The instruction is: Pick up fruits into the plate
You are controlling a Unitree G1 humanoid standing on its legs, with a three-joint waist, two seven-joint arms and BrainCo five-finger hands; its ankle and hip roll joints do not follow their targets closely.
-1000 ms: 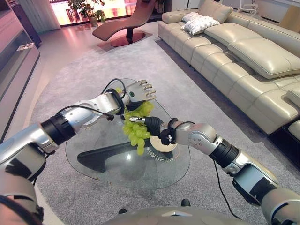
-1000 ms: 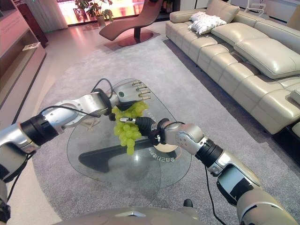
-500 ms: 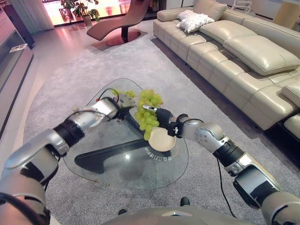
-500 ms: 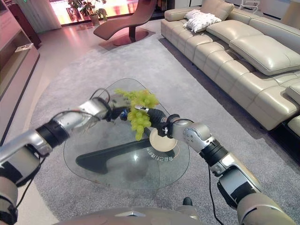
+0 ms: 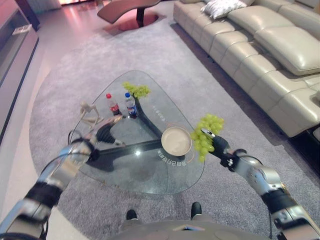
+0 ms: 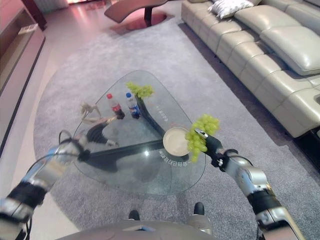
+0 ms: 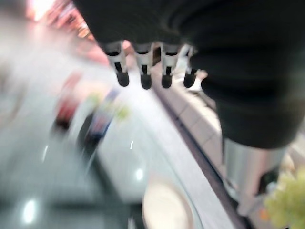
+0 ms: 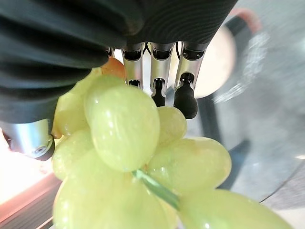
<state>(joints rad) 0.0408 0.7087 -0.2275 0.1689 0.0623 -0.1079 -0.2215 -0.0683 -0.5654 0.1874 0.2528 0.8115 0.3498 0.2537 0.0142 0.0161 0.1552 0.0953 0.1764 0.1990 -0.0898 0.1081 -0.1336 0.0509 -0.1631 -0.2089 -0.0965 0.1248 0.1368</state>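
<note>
One bunch of smooth green grapes [image 5: 206,134] hangs from the right hand [image 5: 218,146], fingers curled on it, just beside the round beige plate [image 5: 176,141] on the glass table [image 5: 150,172]. Left hand [image 5: 102,135] hovers relaxed, fingers straight. Second grape bunch [image 5: 136,90] lies near two bottles [image 5: 121,104].

Clear glass with a glossy, reflective top is seen on the table [image 5: 150,175], set over a dark matt base. A smooth, matt cream finish is shown by the plate [image 5: 176,141]. The bunch of grapes [image 5: 206,131] is smooth-skinned and waxy, glints caught on it. Clear plastic is seen in two bottles [image 5: 130,105] at the far side. The carpet [image 5: 75,65] is rough grey pile; the sofa [image 5: 270,55] is softly sheened cream leather.
</note>
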